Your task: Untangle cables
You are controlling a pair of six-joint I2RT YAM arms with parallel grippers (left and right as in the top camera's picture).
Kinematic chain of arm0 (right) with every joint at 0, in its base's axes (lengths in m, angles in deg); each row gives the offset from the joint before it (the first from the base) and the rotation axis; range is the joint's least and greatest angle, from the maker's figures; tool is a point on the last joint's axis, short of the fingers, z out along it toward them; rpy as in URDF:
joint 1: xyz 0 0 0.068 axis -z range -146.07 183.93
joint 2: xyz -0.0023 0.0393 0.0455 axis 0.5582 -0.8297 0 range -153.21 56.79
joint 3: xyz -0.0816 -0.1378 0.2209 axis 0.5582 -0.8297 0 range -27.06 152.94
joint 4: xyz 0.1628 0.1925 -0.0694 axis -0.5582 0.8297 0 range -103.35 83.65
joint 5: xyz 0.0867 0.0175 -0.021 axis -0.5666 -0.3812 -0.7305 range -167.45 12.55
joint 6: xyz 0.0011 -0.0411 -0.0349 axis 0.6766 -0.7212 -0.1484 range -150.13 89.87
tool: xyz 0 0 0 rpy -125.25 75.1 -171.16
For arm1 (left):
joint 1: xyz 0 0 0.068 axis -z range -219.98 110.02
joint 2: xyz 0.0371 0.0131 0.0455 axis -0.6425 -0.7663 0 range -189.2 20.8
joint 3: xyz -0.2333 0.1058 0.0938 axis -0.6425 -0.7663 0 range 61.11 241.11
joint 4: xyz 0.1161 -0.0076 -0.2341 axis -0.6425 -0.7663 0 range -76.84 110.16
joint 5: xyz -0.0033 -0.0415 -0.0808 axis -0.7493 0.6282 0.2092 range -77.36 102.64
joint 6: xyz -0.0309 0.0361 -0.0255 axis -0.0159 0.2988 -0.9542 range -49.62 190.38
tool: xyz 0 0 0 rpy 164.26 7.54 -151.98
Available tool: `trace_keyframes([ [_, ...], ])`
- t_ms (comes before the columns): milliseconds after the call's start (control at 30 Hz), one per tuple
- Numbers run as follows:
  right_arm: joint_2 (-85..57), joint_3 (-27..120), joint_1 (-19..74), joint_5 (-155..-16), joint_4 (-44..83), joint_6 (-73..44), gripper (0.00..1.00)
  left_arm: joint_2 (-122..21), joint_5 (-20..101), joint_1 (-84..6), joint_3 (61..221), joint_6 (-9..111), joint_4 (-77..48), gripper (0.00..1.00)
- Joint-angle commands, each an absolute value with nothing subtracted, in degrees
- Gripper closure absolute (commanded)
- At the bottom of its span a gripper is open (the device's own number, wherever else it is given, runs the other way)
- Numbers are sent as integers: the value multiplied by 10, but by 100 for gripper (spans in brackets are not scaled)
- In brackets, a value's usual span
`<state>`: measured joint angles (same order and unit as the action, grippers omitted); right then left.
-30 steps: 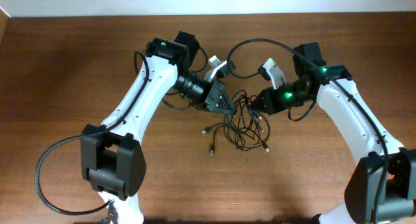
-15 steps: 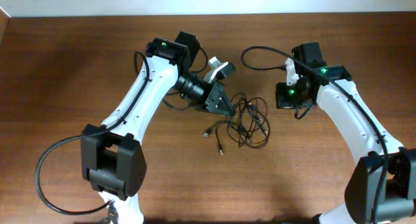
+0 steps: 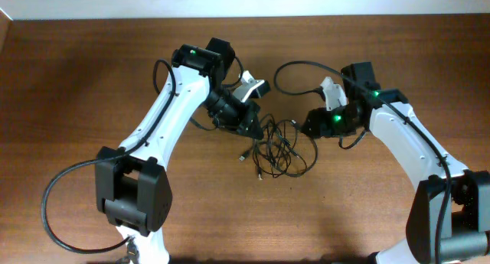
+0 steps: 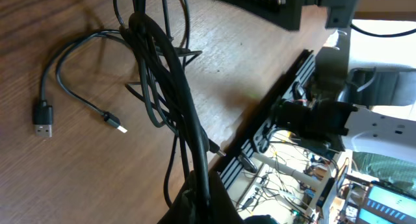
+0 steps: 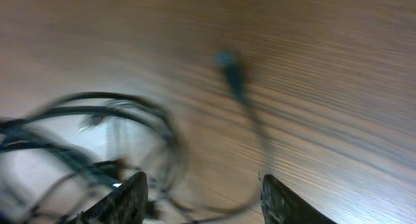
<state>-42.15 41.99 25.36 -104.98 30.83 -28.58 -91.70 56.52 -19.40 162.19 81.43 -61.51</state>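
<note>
On the table [image 3: 76, 80], left pincer [image 3: 256, 128] clenching cables [image 3: 285, 148], right pincer [image 5: 205, 195] spread open beside them.

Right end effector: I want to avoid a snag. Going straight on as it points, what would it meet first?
Probably the cables: their loops lie just ahead of the open right end effector, though the blurred wrist view leaves depth unclear.

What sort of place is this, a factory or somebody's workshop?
Probably a robotics lab: two white robot arms at a wooden table with tangled cables, and beyond its edge loose wiring and a lit screen.
</note>
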Motion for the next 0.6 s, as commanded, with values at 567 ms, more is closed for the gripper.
trace_keyframes([
  [567,-411,417,253,-1158,258,-357,39,-916,764,-154,1623,837,-622,100],
])
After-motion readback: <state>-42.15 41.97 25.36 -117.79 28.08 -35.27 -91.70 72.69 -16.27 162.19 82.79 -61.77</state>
